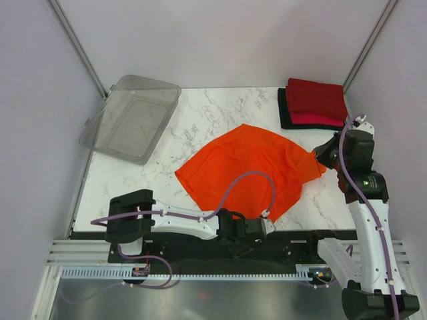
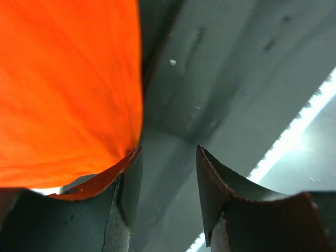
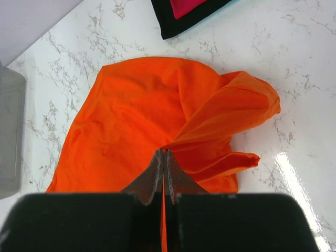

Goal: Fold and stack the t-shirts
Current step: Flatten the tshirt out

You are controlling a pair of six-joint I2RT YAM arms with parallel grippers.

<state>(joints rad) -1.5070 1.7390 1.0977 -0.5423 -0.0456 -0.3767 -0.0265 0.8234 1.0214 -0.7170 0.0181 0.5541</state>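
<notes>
The orange shirt [image 1: 247, 170] lies loosely spread in the middle of the marble table [image 1: 213, 113], rumpled and unfolded, with its near edge reaching the table's front edge. The right end effector [image 1: 320, 159] is at the shirt's right corner. In the right wrist view its fingers [image 3: 152, 176] are pressed together with a thin strip of orange cloth pinched between them, and the cloth just beyond them is gathered into raised folds. The left arm lies low along the near edge of the table. The left end effector [image 1: 270, 225] is at the shirt's near edge. In the left wrist view it [image 2: 168, 178] is spread, with nothing in the gap between the fingers. The shirt's edge [image 2: 68, 89] lies beside one finger [image 2: 118, 210] and touches its tip, and the other finger [image 2: 220, 205] is clear of the cloth. At the far right corner of the table, well apart from the orange shirt, three folded shirts are stacked. The dark red shirt [image 1: 317, 97] is on top, the pink-red shirt [image 1: 312, 121] shows as a band along the stack's near side beneath it, and the black shirt [image 1: 283, 110] at the bottom sticks out on the left. A clear plastic bin [image 1: 130, 117] sits at an angle at the far left corner, overhanging the table's left edge.
</notes>
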